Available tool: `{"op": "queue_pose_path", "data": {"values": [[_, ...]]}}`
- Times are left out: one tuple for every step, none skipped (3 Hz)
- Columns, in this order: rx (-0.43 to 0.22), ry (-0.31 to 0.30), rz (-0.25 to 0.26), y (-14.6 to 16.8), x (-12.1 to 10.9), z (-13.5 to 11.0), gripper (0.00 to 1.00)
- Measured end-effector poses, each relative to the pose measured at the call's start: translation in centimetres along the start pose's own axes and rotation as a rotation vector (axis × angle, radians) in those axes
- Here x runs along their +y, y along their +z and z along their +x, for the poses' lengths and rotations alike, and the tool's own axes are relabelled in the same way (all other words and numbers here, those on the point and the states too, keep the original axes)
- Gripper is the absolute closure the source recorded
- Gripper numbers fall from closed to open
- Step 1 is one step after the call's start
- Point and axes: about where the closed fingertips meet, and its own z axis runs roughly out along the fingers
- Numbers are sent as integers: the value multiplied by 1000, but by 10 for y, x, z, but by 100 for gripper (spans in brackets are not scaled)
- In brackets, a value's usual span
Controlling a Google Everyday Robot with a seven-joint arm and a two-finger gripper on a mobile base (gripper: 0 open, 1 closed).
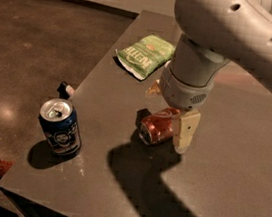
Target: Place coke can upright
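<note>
The coke can (156, 127) is red-orange with white lettering and lies on its side on the grey table (230, 159), near the middle. My gripper (170, 113) hangs straight over it from the large white arm. One cream finger (186, 131) stands against the can's right side. The tip of the other finger (154, 89) shows behind the can, at the left of the wrist. The fingers are spread, with the can's upper end between them, and the can rests on the table.
A dark blue can (61, 126) stands upright near the table's front left corner. A green snack bag (144, 55) lies at the back. A small dark object (65, 89) sits at the table's left edge. The floor lies beyond the left edge.
</note>
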Motion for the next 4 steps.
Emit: {"op": "queue_pose_path", "data": {"values": [[5,-19,-22,3,4,-3,33],[-1,-28,-37,4,4,-6,56],[-41,35,-43,-5,-3,0,79],[-142,178,-27,-19,-11,25,100]]}}
